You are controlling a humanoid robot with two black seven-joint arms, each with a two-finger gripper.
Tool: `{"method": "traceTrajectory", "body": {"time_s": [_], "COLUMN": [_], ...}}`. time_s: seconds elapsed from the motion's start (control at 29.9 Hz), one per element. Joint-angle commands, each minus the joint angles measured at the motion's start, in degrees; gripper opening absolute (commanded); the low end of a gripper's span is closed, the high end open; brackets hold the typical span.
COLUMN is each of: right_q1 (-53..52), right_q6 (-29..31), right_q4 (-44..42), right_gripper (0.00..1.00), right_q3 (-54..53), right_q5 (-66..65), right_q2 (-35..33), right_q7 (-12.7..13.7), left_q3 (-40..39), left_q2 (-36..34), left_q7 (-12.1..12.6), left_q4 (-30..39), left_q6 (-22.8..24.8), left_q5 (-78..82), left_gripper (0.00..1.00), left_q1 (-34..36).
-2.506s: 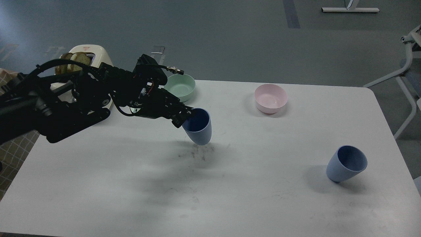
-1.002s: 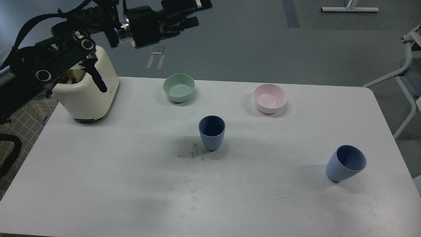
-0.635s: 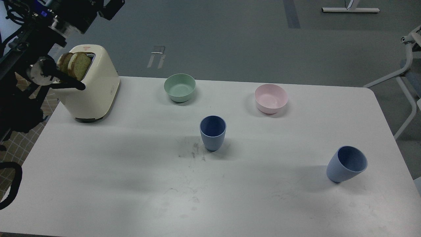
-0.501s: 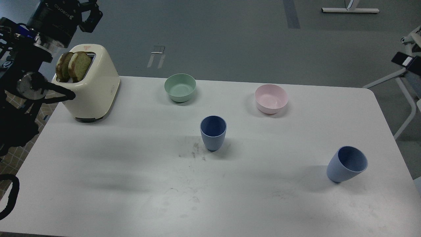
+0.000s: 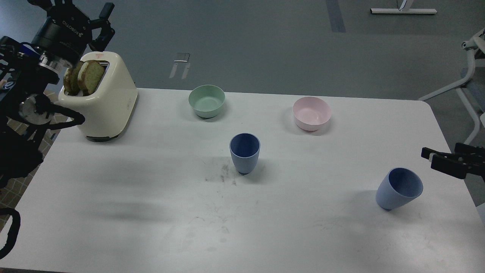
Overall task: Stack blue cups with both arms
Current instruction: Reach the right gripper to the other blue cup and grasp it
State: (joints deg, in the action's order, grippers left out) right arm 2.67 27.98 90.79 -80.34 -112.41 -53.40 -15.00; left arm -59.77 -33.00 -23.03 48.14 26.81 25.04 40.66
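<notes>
While both blue cups sit apart on the white table (image 5: 113, 212), neither gripper holds anything. One blue cup (image 5: 244, 152) stands upright near the table's middle, its dark inside open to the top, just beside a patch of dark smudges (image 5: 221, 175) on the tabletop. The other blue cup (image 5: 398, 188) rests towards the right edge, upright so that its mouth faces up, standing on its narrow base.

The left gripper (image 5: 72, 5) is raised high at the upper left corner, above and behind the cream toaster (image 5: 108, 104), with its fingers spread wide and empty; part of it is cut off by the top edge. Two slices of browned bread (image 5: 84, 76) stick up out of the toaster's slots. The right gripper (image 5: 427, 153) comes in from the right edge, over the table's right rim, above and to the right of the right-hand cup and not touching it. Its dark fingers point left, and whether they are parted or closed cannot be told.

Further back, a pale green bowl (image 5: 207, 100) and a pale pink bowl (image 5: 312, 113) stand well apart, both upright.
</notes>
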Motion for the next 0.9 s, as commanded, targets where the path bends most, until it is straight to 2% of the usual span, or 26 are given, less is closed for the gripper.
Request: {"method": "traceTrajectory", "body": {"time_s": [0.0, 0.33, 0.47, 0.6, 0.67, 0.77, 0.8, 0.87], "right_q1": [0.1, 0.1, 0.0, 0.0, -0.1, -0.1, -0.1, 0.0], "right_q6": [0.0, 0.0, 0.0, 0.0, 0.0, 0.0, 0.0, 0.0], "right_q4": [-0.1, -0.3, -0.3, -0.3, -0.3, -0.3, -0.3, -0.3], "right_gripper": [0.97, 0.82, 0.70, 0.65, 0.60, 0.45, 0.38, 0.32], "right_q3": [1.7, 4.7, 4.9, 5.5, 6.2, 6.3, 6.4, 6.5], "right_q5": [-1.4, -5.3, -7.3, -8.0, -8.1, -8.1, -8.1, -8.0], "right_q2": [0.8, 4.3, 6.0, 6.6, 6.7, 6.7, 6.6, 6.7], "right_q7": [0.1, 0.8, 2.2, 2.3, 2.3, 2.6, 3.5, 4.4], "left_q3": [0.0, 0.2, 0.2, 0.2, 0.2, 0.3, 0.3, 0.3], "left_q2": [0.0, 0.5, 0.5, 0.5, 0.5, 0.6, 0.6, 0.7], "left_q7": [0.0, 0.0, 0.0, 0.0, 0.0, 0.0, 0.0, 0.0], "left_q4": [0.0, 0.0, 0.0, 0.0, 0.0, 0.0, 0.0, 0.0], "left_q6": [-0.1, -0.4, -0.4, -0.4, -0.4, -0.4, -0.4, -0.4], "left_q5": [0.0, 0.0, 0.0, 0.0, 0.0, 0.1, 0.0, 0.0], "left_gripper": [0.98, 0.98, 0.98, 0.98, 0.98, 0.98, 0.98, 0.98], "left_q1": [-0.2, -0.3, -0.3, -0.3, -0.3, -0.3, -0.3, -0.3]}}
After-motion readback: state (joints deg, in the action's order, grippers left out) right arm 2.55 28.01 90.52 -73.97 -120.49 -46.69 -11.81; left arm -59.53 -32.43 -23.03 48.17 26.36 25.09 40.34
